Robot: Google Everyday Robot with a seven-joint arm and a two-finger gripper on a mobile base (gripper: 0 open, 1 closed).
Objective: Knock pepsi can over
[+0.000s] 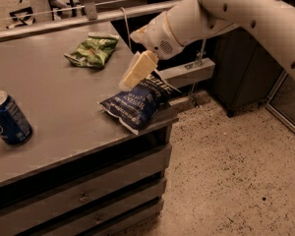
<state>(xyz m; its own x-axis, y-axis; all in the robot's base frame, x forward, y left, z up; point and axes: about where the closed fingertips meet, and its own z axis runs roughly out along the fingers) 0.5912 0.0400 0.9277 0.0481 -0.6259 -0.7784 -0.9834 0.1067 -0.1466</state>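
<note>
The pepsi can point(7, 118), blue with a silver top, stands upright but leaning a little at the left edge of the grey table point(59, 87). My gripper point(132, 77) hangs from the white arm above the table's right part, just over the upper end of the dark blue chip bag point(137, 101). It is far to the right of the can, with open tabletop between them. The gripper holds nothing that I can see.
A green chip bag point(92, 50) lies at the back of the table. The dark blue chip bag overhangs the table's right front corner. Drawers sit below the tabletop. A dark cabinet point(241, 77) stands to the right on the speckled floor.
</note>
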